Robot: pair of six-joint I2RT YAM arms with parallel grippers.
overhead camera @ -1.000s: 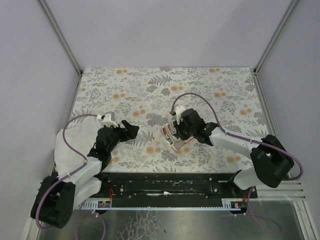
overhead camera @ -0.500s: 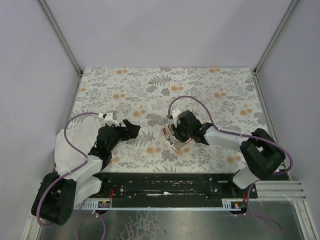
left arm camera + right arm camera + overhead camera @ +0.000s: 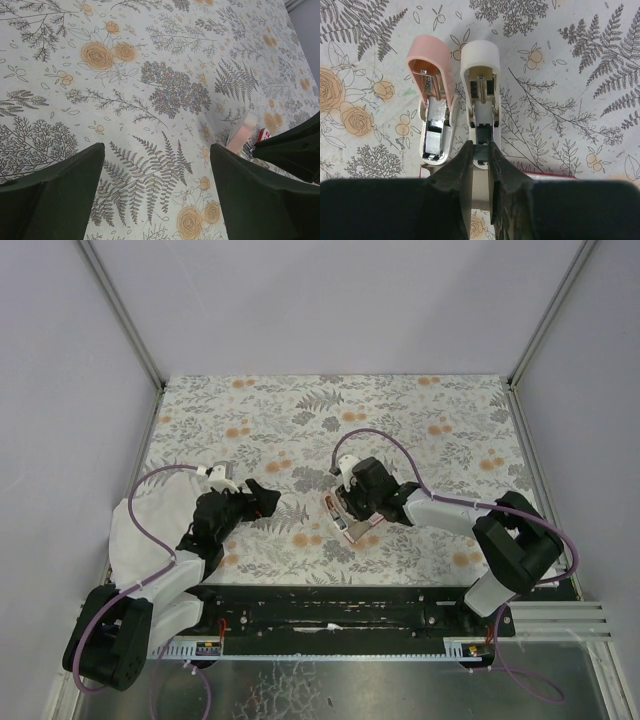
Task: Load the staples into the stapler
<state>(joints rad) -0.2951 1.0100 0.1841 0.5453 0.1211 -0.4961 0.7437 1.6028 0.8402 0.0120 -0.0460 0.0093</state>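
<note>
Two staplers lie opened flat on the floral mat, the pink one (image 3: 431, 75) left of the white one, both showing metal channels. My right gripper (image 3: 481, 150) is shut on a short grey strip of staples (image 3: 481, 152) at the near end of the white stapler's channel. Beneath the fingers lie the red box's edge (image 3: 545, 175) and its tan tray (image 3: 480, 192). From above, the right gripper (image 3: 350, 502) covers the staplers (image 3: 337, 516). My left gripper (image 3: 262, 498) stands open and empty over bare mat (image 3: 157, 150), with the pink stapler (image 3: 242, 135) off to its right.
Grey walls and metal posts (image 3: 125, 320) close in the floral mat (image 3: 400, 420) on three sides. A white cover (image 3: 140, 530) wraps the left arm. The black base rail (image 3: 330, 610) runs along the near edge.
The right wrist has edged left over the staplers with the strip still pinched. The left gripper slid a little right toward the staplers, its jaws slightly narrower.
</note>
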